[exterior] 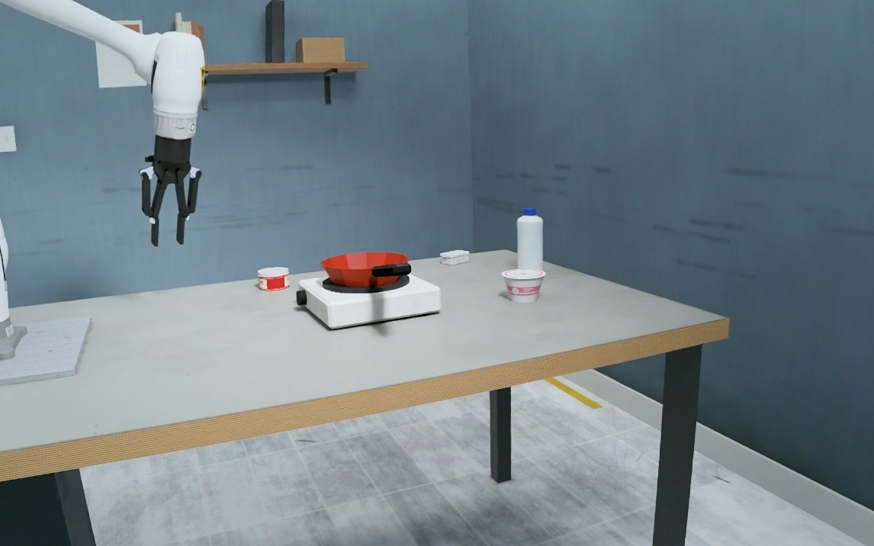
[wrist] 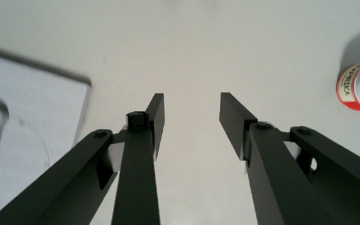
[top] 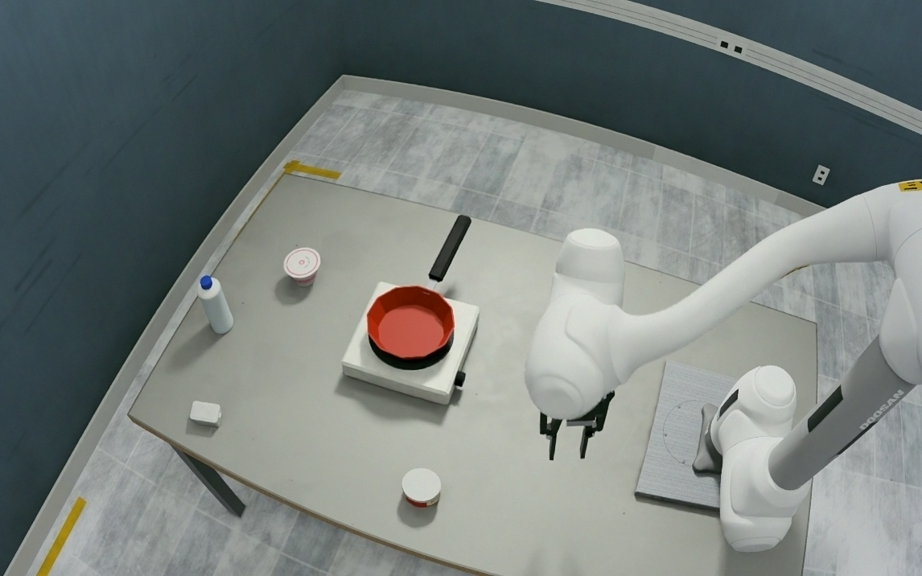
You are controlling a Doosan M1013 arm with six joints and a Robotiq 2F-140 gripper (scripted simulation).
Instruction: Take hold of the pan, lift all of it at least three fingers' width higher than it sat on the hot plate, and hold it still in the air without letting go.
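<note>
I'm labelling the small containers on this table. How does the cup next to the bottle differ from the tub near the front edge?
The cup by the bottle tapers downward from a wider lid; the tub looks squat and straight-sided. The cup's lid carries a red ring print; the tub's lid is plain white. The cup's side is white with pink markings; the tub has a red band with lettering. Both stand upright, closed, red and white, on the table.
</note>
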